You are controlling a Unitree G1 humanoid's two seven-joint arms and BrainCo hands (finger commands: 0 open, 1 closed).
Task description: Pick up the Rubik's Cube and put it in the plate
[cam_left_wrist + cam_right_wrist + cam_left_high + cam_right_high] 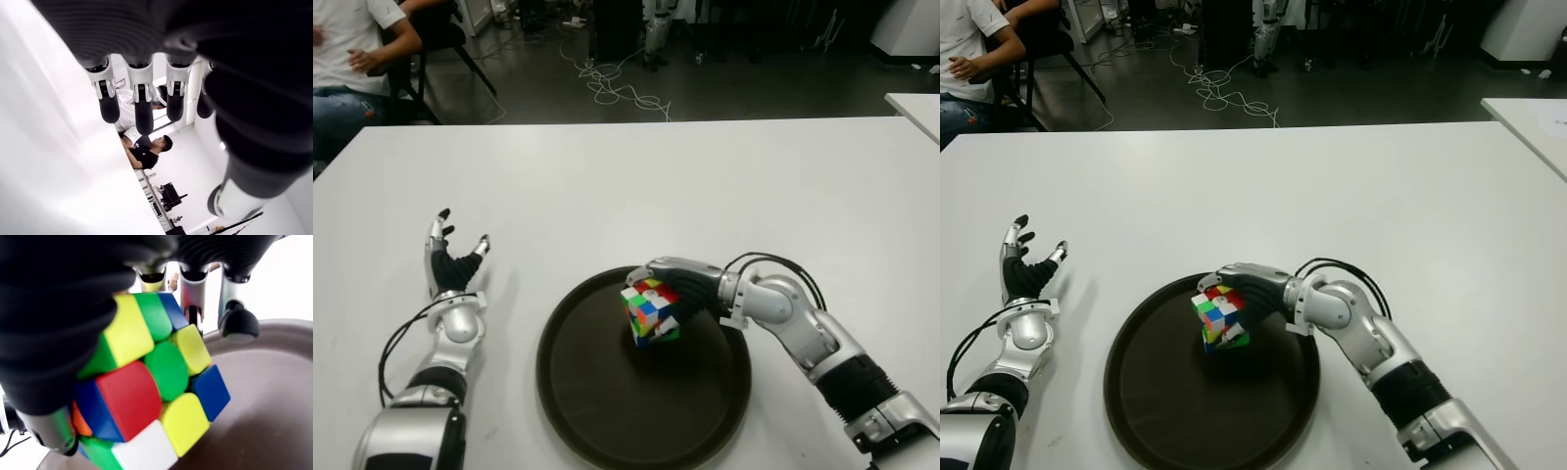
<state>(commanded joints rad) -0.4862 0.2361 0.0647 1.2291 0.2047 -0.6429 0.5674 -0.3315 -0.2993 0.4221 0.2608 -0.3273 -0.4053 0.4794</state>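
- Gripping cube, right hand clamped on it, over plate.
- Left hand left of plate, fingers spread, empty.

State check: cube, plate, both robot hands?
Rubik's Cube: gripped, tilted, over the plate, scrambled.
Plate: flat on the table, nothing else in it.
Right robot hand: shut on the cube, above the plate.
Left robot hand: open, holding nothing, left of the plate.
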